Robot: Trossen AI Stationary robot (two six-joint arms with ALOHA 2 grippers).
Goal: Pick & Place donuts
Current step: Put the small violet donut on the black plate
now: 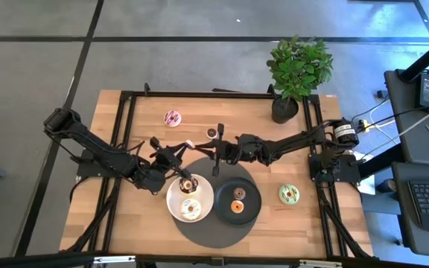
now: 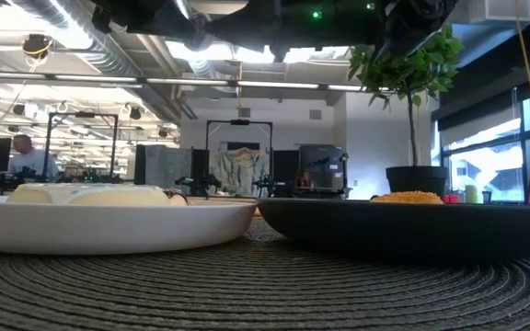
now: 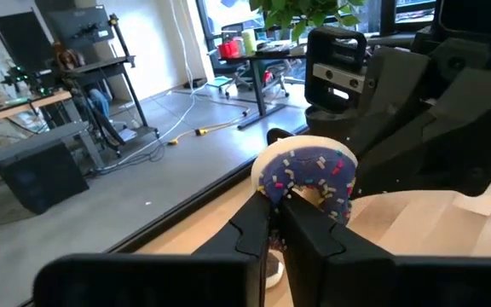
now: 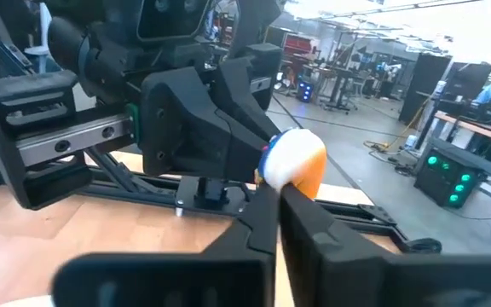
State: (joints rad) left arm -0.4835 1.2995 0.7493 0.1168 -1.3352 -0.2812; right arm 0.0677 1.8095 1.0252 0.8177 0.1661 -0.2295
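Above dark mat's edge, mid-worktop: both grippers clenched on one purple donut [image 3: 307, 177], left gripper [image 3: 278, 223], right gripper [image 4: 269, 198]. Risk: apparent double grip tugs, donut drops.

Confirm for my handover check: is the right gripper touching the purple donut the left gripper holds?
Touching. The right wrist view shows the right gripper pinched shut on the purple donut, at its pale underside; the left gripper grips it too.
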